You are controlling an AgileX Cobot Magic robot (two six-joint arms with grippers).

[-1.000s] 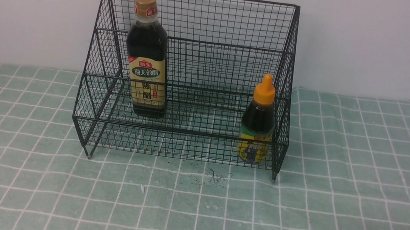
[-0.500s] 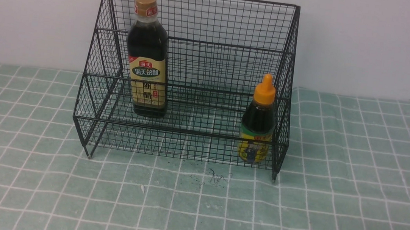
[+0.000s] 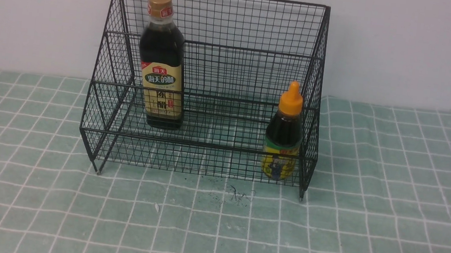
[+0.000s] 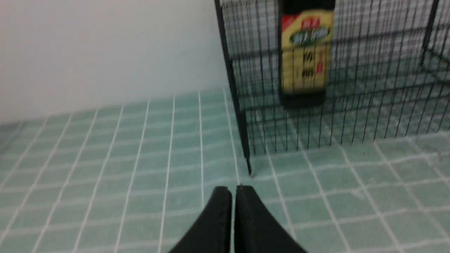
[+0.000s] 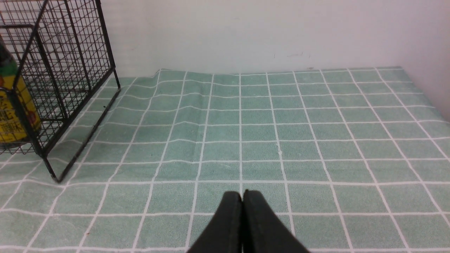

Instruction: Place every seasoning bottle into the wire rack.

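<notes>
— What are you seeing in the wire rack (image 3: 213,79)?

— I'm seeing both bottles standing upright inside the black grid: the tall gold-capped bottle (image 3: 162,61) on the left, the short orange-nozzled bottle (image 3: 283,137) in the front right corner.

— And the grippers?

— The left gripper (image 4: 233,191) and right gripper (image 5: 242,195) are hovering over the checked green cloth (image 3: 368,200), smooth black fingers pressed together, holding nothing.
</notes>
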